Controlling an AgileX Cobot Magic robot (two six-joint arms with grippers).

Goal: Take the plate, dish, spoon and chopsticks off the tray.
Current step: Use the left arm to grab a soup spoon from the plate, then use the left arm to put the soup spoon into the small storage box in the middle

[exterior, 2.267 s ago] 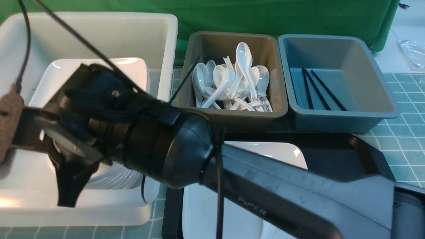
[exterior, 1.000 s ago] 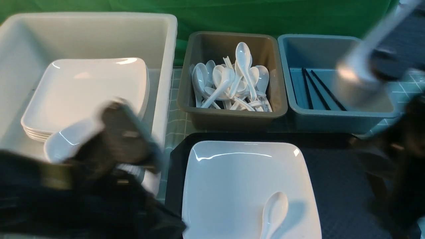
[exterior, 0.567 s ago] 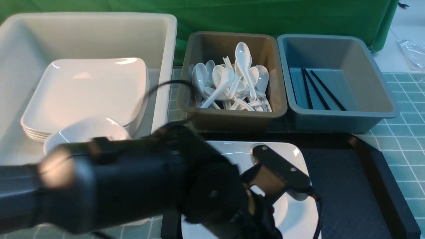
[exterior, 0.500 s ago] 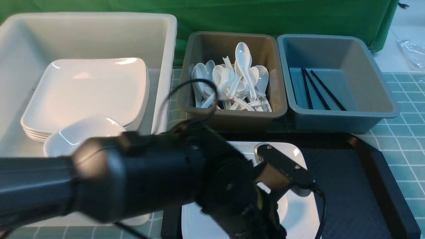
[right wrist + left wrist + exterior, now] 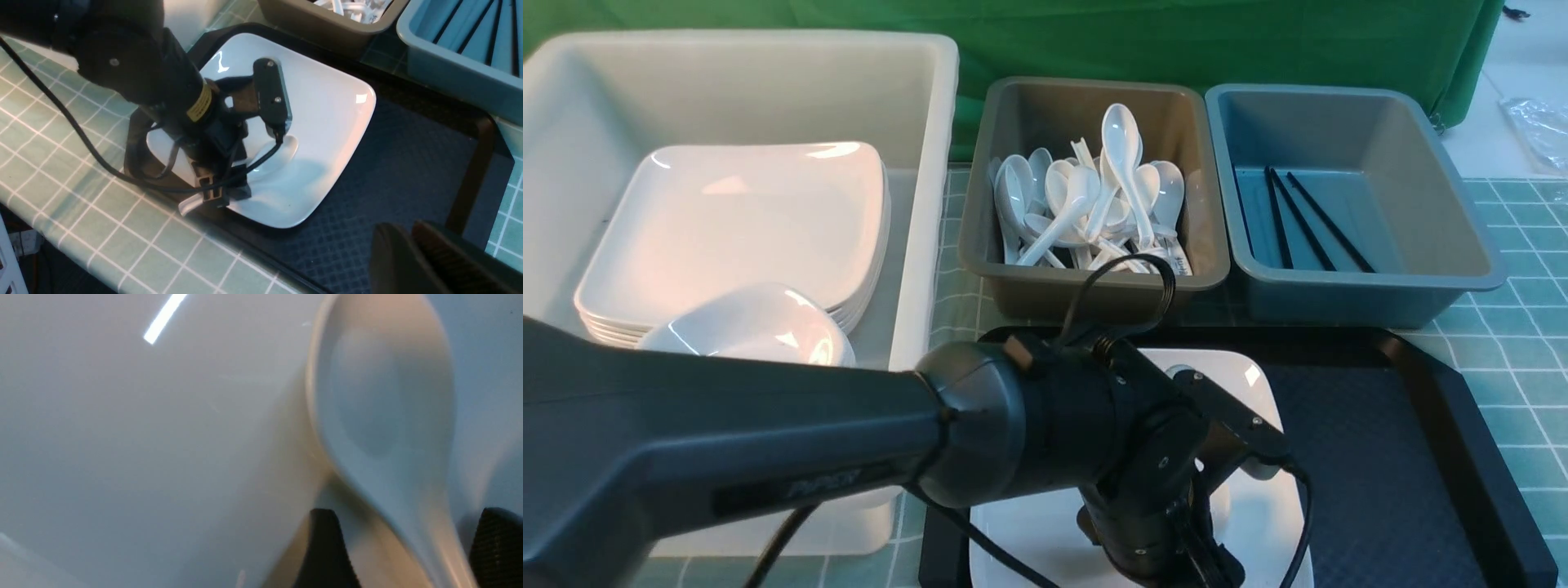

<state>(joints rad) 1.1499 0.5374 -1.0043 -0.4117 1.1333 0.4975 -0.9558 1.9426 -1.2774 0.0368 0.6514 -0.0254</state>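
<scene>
You have the left arm (image 5: 727, 465) lying across the lower left of the front view, with its wrist bent down over the plate (image 5: 327, 102) at bottom centre. The left claw (image 5: 410, 551) is released. In the left wrist view its two dark fingers (image 5: 327, 547) stand wide apart, one on each side of the spoon's handle, and neither is seen pressing on it. The spoon (image 5: 384, 396) lies bowl-up on the plate, its handle running toward the plate's near edge. In the right wrist view the tip of the handle pokes out past the claw, close to the tray's near rim. The plate sits on the left half of the black tray (image 5: 1380, 457), and the tray's diamond-textured floor shows on the right half.

Your right claw (image 5: 410, 234) appears only in its own wrist view, held up above the tray. Its fingers are drawn almost together, with nothing between them.

The dish (image 5: 752, 322) is off the tray. It sits in the big white tub (image 5: 931, 122) at the left of the front view, against the near edge of a stack of square plates (image 5: 735, 220). The chopsticks (image 5: 1298, 220) lie on the floor of the blue-grey tub (image 5: 1339, 302) at the upper right. Between those two tubs, at upper centre, the brown tub (image 5: 1094, 294) holds a heap of white spoons (image 5: 1094, 204). Tubs and tray all stand on the green-checked counter (image 5: 1527, 343).
</scene>
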